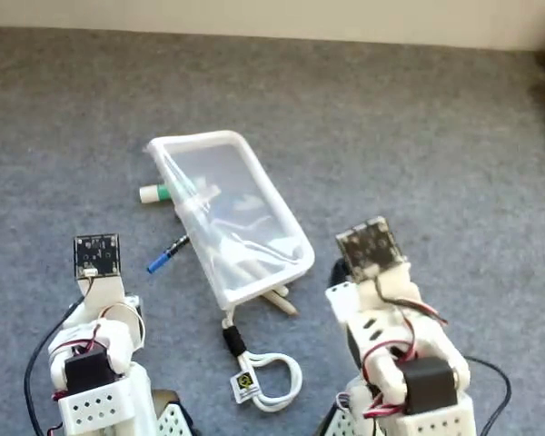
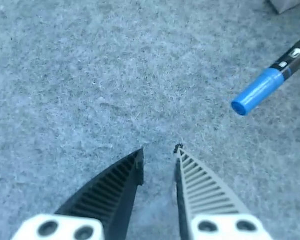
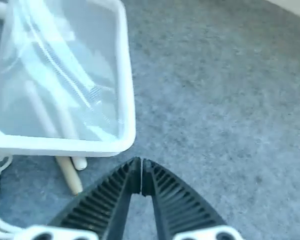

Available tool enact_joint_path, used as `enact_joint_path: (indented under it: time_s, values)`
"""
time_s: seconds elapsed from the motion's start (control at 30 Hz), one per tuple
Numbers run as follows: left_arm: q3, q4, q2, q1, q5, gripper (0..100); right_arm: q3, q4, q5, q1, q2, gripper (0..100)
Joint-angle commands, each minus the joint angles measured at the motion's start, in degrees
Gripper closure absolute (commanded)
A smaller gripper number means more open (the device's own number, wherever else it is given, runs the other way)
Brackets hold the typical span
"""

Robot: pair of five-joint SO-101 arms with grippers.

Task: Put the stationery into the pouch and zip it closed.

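A clear pouch with a white rim (image 1: 227,213) lies slanted in the middle of the grey carpet, with stationery under it. A white marker with a green band (image 1: 157,193) pokes out beside its far left edge. A blue-capped black pen (image 1: 167,253) lies on the carpet left of the pouch. Two beige sticks (image 1: 282,300) jut from under the pouch's near end. My left gripper (image 2: 159,151) hovers over bare carpet, open by a narrow gap, with the blue-capped pen (image 2: 260,90) a short way off. My right gripper (image 3: 141,164) is shut and empty just short of the pouch (image 3: 65,75) and the beige sticks (image 3: 70,175).
A white cord loop with a black piece and a tag (image 1: 262,374) trails from the pouch's near end, between the two arms. The left arm (image 1: 95,354) and right arm (image 1: 400,345) stand at the near edge. Open carpet extends far and right.
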Motion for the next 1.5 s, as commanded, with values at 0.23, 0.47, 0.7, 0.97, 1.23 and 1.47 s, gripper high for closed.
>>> enact_joint_path:
  time_s: [0.23,0.47,0.7,0.97,1.23,1.47]
  values:
    - [0.7,-1.1,-0.6,-0.9,-0.6,89,-14.5,4.0,-17.4,-20.4,22.5,88.9]
    - [0.7,-1.2,-0.6,-0.9,-0.6,89,-14.5,1.8,-23.0,-33.1,30.4,87.5]
    - [0.7,-1.2,-0.6,-0.9,-0.6,89,-13.6,-6.5,-25.5,-38.8,40.0,87.5]
    - [0.7,-1.2,-0.6,-0.9,-0.6,89,-10.1,-15.7,-27.7,-43.7,47.9,87.5]
    - [0.7,-1.2,-0.6,-0.9,-0.6,89,-5.1,-24.3,-27.7,-43.7,52.5,87.5]
    - [0.7,-1.2,-0.6,-0.9,-0.6,89,-4.4,-26.9,-27.7,-43.7,58.6,87.5]
